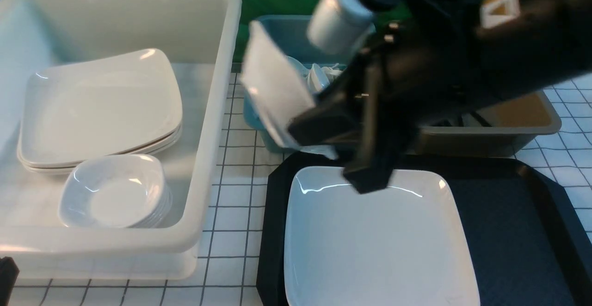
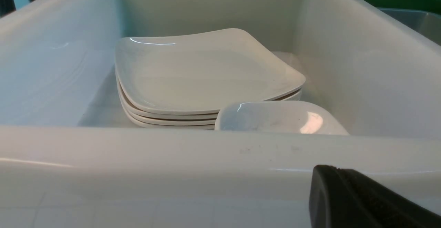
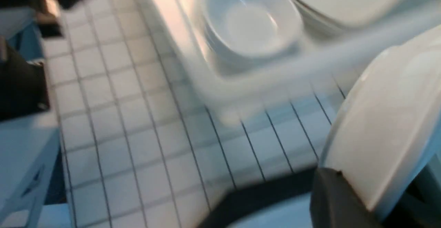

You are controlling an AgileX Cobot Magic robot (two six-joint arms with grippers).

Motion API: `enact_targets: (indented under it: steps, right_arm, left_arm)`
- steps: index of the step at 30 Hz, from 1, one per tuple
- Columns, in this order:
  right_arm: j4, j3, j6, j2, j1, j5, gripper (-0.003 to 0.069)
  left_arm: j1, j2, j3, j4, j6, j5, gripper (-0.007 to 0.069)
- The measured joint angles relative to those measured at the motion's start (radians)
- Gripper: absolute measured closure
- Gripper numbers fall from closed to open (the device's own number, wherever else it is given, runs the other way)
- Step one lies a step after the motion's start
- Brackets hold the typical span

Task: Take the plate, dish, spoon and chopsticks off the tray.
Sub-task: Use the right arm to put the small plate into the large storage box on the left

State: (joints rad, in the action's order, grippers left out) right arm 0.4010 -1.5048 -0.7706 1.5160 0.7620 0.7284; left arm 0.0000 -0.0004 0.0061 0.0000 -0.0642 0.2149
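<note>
While the right gripper [image 1: 307, 128] clamps the dish [image 1: 270, 86] tilted in midair, the plate [image 1: 374, 246] sits on the tray [image 1: 508, 232]. Left wrist: left gripper [image 2: 344, 193] closed, empty. Right wrist: dish rim pinched; next, I'd guess, lower it onto the dish stack [image 3: 251, 24] in the white tub [image 3: 213, 83].

Black arm [image 1: 462, 65], silver cylinder [image 1: 340, 15], black right hand [image 1: 317, 130]
</note>
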Motion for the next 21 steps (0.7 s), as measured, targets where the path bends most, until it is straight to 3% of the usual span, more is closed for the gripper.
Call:
enact_targets:
  steps: [3, 9, 16, 21]
  right_arm:
    - [0.045, -0.151, -0.201, 0.210, 0.104, -0.110, 0.0574]
    - [0.043, -0.357, -0.351, 0.481, 0.199, -0.240, 0.0574]
    - [-0.082, -0.441, -0.393, 0.681, 0.211, -0.370, 0.0574]
    - [-0.130, -0.443, -0.389, 0.719, 0.211, -0.344, 0.0574]
  left_arm:
    - [0.000, 0.000, 0.000, 0.000, 0.000, 0.000, 0.0604]
    - [0.000, 0.000, 0.000, 0.000, 0.000, 0.000, 0.0604]
    - [0.000, 0.000, 0.000, 0.000, 0.000, 0.000, 0.0604]
    - [0.000, 0.000, 0.000, 0.000, 0.000, 0.000, 0.0604]
